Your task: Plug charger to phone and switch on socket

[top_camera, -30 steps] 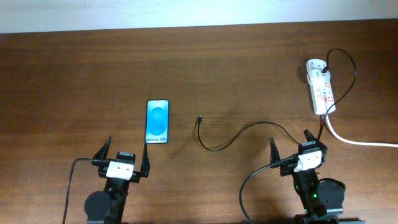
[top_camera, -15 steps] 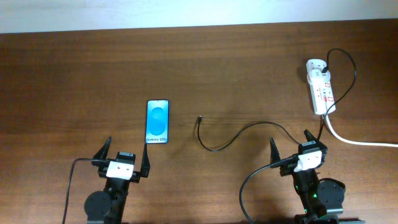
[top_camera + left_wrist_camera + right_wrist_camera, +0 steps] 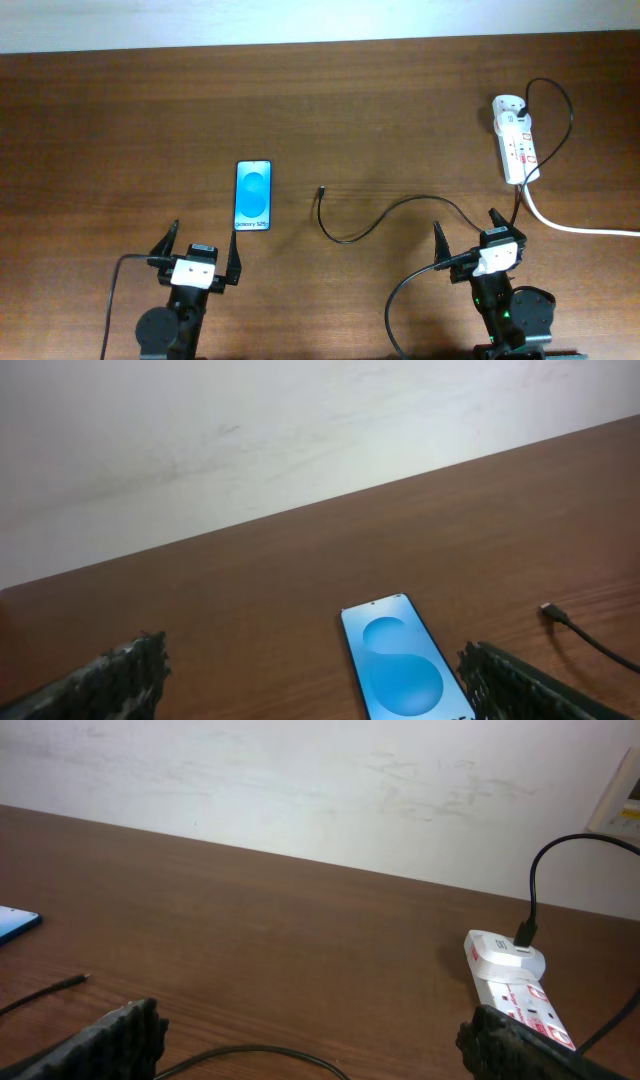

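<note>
Nearest me, my left gripper (image 3: 205,238) and right gripper (image 3: 465,222) sit spread wide, holding nothing. Beyond them the phone (image 3: 253,196) lies flat, its blue screen reading "Galaxy S25". The charger (image 3: 400,203) has its plug tip loose just right of the phone. Farthest right, the socket (image 3: 515,140) holds its other end. I judge nothing begun; next calls for pinching that tip.

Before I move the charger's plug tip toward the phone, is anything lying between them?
Nothing visible does. Only bare table lies between the plug tip and the phone. The tip rests apart from the phone, off its long side toward the socket.
</note>
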You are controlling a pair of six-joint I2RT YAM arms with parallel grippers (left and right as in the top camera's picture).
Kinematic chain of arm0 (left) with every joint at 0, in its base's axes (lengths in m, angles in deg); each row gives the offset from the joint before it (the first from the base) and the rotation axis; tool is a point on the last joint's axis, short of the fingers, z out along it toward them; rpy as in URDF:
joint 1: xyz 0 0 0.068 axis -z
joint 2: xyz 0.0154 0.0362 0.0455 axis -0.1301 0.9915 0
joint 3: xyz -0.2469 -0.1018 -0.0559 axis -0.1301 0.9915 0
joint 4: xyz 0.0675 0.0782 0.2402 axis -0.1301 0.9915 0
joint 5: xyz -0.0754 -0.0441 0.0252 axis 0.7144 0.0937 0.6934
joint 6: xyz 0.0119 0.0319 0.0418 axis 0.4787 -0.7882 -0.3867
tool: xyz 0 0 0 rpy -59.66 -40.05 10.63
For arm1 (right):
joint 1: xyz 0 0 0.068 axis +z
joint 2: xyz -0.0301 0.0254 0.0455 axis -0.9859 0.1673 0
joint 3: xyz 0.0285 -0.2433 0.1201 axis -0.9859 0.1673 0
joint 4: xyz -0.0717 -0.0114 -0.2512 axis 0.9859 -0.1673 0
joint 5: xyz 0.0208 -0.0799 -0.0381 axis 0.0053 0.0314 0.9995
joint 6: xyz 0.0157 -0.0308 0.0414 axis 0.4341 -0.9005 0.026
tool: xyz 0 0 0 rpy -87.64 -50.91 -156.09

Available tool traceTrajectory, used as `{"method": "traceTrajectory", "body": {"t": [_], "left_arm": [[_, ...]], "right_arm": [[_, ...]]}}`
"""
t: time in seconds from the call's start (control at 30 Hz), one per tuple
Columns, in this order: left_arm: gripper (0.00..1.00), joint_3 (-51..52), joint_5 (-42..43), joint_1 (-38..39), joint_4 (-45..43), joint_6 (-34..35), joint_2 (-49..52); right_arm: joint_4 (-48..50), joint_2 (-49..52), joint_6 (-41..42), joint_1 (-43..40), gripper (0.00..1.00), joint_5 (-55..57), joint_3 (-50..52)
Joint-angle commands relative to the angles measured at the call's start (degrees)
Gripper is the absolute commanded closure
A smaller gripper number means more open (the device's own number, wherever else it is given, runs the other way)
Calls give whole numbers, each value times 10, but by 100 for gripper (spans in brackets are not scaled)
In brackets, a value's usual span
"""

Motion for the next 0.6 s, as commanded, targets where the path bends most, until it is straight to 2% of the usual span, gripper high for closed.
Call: {"method": "traceTrajectory", "body": {"t": [0.0,0.27,0.4,0.57], "left_arm": [[1,2,-33,2,3,-7,-5],[1,1,-33,2,4,-7,2],[1,-17,-27,2,-7,43,27],[1,-67,-27,2,-11,45,68]], "right_arm": [[-3,-1,2,4,2,5,3],[-2,-1,-5,4,2,4,3],[-2,-1,-4,4,2,3,-11],[-7,9,-4,3,2,5,-60]]}}
